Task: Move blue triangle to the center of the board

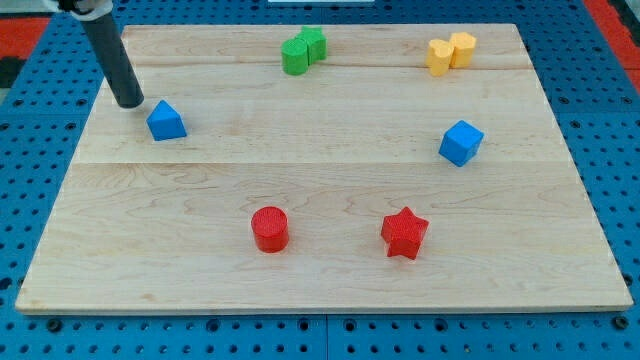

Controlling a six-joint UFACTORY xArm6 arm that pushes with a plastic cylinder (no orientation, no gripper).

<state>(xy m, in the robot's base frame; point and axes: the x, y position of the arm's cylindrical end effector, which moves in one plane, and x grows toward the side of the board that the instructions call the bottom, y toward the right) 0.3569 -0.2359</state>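
The blue triangle (pixel 166 121) lies near the board's left edge, in the upper left part of the view. My tip (pixel 130 103) rests on the board just to the upper left of the blue triangle, a small gap apart from it. The dark rod rises from the tip toward the view's top left corner.
A wooden board (pixel 330 270) on a blue pegboard table. Two green blocks (pixel 302 50) touch at the top centre. Two yellow blocks (pixel 450 52) touch at the top right. A blue cube (pixel 461 142) sits right. A red cylinder (pixel 270 229) and a red star (pixel 404 233) lie lower centre.
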